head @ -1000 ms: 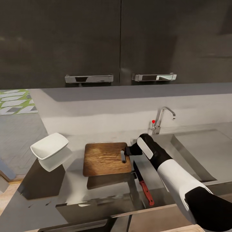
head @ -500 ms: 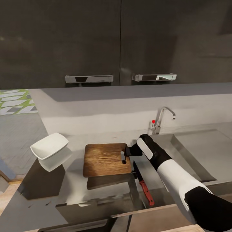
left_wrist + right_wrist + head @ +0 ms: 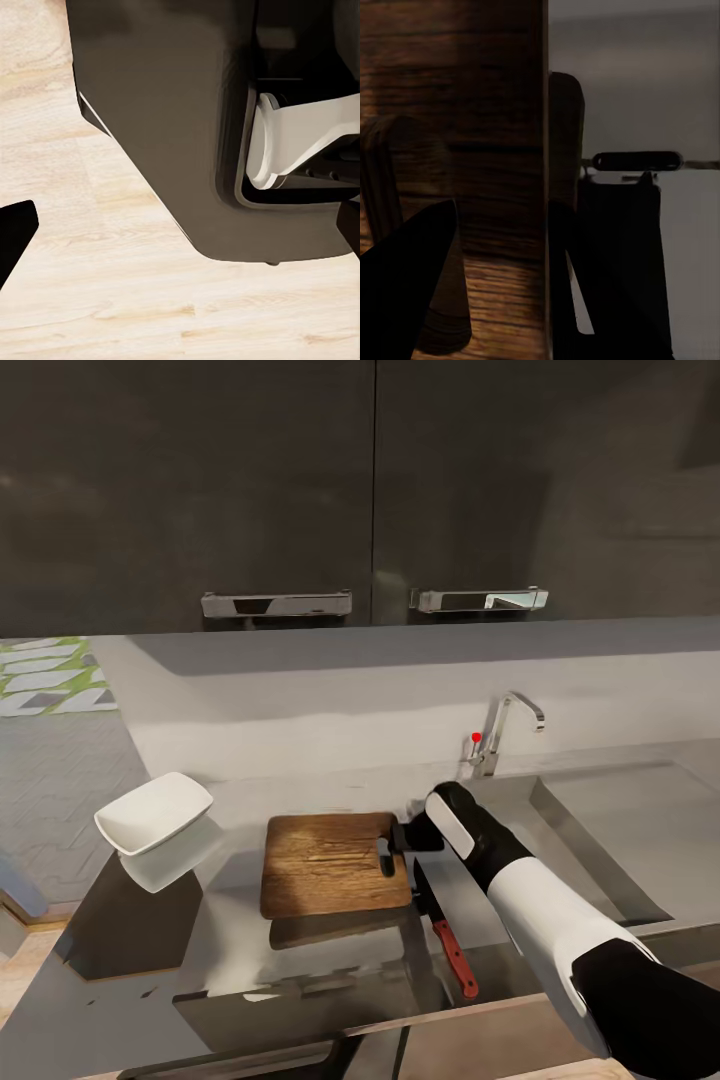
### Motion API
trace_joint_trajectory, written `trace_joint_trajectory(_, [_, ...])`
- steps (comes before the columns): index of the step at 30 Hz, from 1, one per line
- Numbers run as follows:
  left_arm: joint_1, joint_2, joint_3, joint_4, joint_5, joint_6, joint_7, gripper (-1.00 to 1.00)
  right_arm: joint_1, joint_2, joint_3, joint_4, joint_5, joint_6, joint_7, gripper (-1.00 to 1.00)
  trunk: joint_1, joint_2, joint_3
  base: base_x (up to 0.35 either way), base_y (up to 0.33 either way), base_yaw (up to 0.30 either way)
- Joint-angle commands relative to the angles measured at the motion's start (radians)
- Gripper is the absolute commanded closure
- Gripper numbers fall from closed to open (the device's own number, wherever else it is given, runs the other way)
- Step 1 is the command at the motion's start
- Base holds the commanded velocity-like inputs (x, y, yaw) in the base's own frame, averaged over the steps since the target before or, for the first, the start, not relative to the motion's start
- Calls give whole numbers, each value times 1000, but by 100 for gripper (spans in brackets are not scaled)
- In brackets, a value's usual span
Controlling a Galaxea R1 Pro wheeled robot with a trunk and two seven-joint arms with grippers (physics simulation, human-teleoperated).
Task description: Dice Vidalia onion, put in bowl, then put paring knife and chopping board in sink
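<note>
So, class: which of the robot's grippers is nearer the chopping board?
Right. The right gripper is at the chopping board, at its handle-slot edge; the left gripper hangs over the wood floor, board not seen there.

Two chrome cabinet handles point(image 3: 276, 603) side by side, a patterned green-and-white rug point(image 3: 48, 675) at far left

I'm scanning for lettering and I find none: no label, brand, number or sign that I can read on anything, in the head view or in either wrist view.
</note>
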Motion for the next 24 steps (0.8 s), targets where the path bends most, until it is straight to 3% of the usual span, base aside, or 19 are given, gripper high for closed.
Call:
trace_joint_trajectory(1, [0,0,0,-2,0,-1,0,-100,-1,0,3,1,-10,2,-10,100,1,-2,-2,0,0,0])
trace_joint_trajectory(24, [0,0,0,-2,0,-1,0,-100,1,0,3,43,-12,2,-8,100,1,-2,0,0,0,0])
